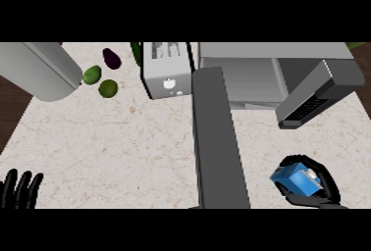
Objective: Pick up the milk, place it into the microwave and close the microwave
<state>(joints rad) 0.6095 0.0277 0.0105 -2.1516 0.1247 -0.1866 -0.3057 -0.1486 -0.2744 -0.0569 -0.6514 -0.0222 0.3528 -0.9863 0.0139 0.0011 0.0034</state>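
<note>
Blue milk carton (296,177) sat near the right edge of the desk (109,142), with the right hand (313,195) curled around its sides. It looked light, stiff and boxy. The left hand (20,188) rested open, near left. The microwave (275,78) stood open, far right.

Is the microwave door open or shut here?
Open: the microwave door swings out over the counter, baring the cavity of the microwave.

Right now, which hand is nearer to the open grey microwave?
Right. The right hand, curled round the blue milk carton, sits just below the open grey microwave, near its door. The left hand rests open at the counter's far lower left corner.
</note>
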